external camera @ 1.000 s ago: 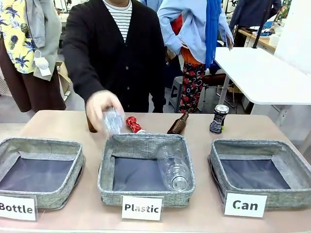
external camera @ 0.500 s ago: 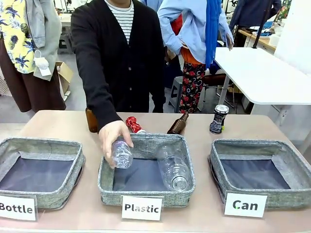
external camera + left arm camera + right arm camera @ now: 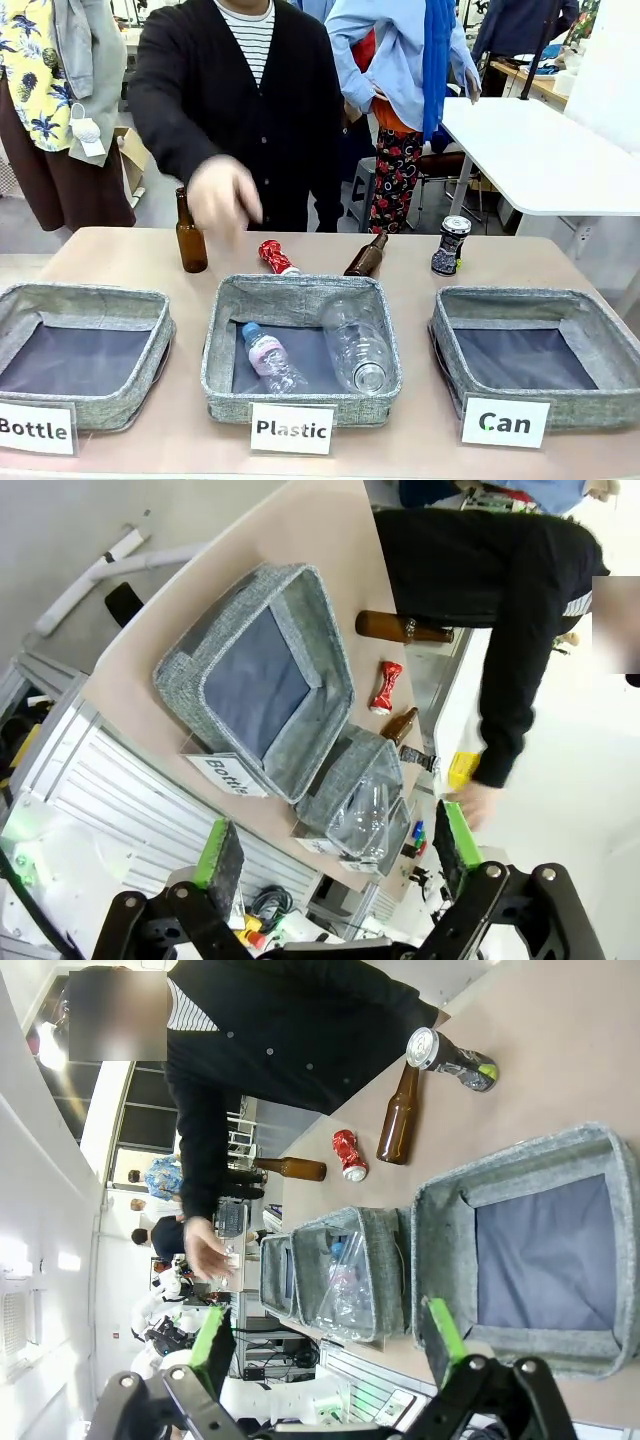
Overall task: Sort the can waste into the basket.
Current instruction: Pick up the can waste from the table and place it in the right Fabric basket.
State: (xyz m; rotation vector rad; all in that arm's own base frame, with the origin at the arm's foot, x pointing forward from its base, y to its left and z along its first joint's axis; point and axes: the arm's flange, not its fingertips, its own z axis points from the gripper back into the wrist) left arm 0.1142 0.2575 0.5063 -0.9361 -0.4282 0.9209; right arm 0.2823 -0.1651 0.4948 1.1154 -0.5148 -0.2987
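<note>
While a person's hand (image 3: 222, 195) hung blurred above the far left corner of the Plastic basket (image 3: 300, 288), both cans were out on the table (image 3: 420, 440), neither of them in the Can basket (image 3: 520, 300), which sat to the right of the Plastic basket with a strip of table between them. The red can (image 3: 277, 257), crushed, lay just behind the Plastic basket's far rim, near its middle. The dark can (image 3: 450, 245) stood upright to the right of the Plastic basket and farther back. One brown bottle (image 3: 367, 257) lay tilted behind the Plastic basket's far right corner, between the two cans, and another brown bottle (image 3: 190, 237) stood upright behind its far left corner. Inside the Plastic basket lay a small clear bottle (image 3: 268, 358) with a blue cap on the left and a larger clear bottle (image 3: 357, 345) on the right. The Bottle basket (image 3: 85, 295) sat to the left of the Plastic basket. In the wrist views, the left gripper (image 3: 338, 855) and the right gripper (image 3: 327, 1345) both had their green-padded fingers spread wide with nothing between them, well above the height of the table and touching nothing.
</note>
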